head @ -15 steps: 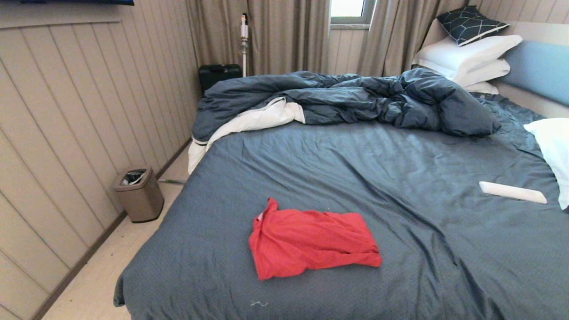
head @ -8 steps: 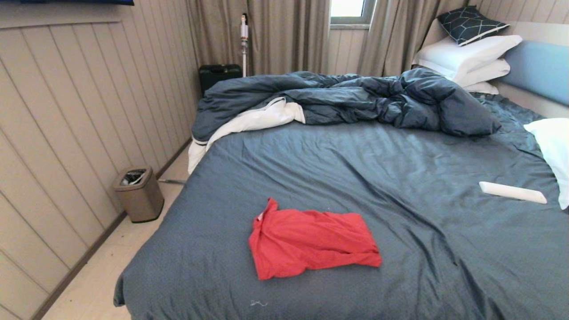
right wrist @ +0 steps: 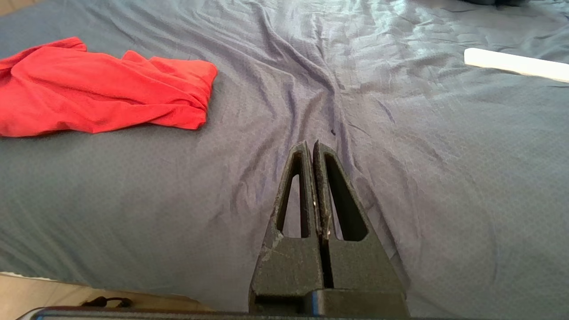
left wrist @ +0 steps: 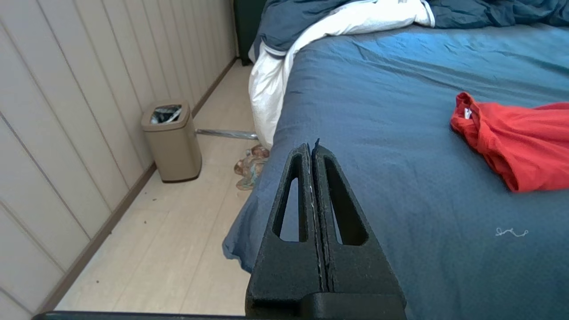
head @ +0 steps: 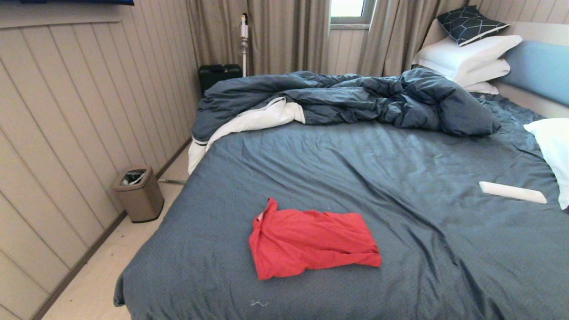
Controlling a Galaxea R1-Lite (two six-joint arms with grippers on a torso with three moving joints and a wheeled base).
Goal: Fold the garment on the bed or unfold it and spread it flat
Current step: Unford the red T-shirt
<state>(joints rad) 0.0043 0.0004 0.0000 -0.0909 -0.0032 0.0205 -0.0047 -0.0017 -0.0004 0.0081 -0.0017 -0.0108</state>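
Head view: crumpled red shirt (head: 311,242) lies at six o'clock on the bed (head: 400,178). Left gripper (left wrist: 313,149) and right gripper (right wrist: 311,146) hover apart, jaws clenched, empty; a pinch could snag the sheet too

We see home bedroom: large bed (head: 400,178) with slate-blue sheet, rumpled duvet (head: 346,100), stacked white pillows (head: 471,58) against headboard (head: 540,69), curtains (head: 284,35) at window, small bin (head: 139,194) by panelled wall.
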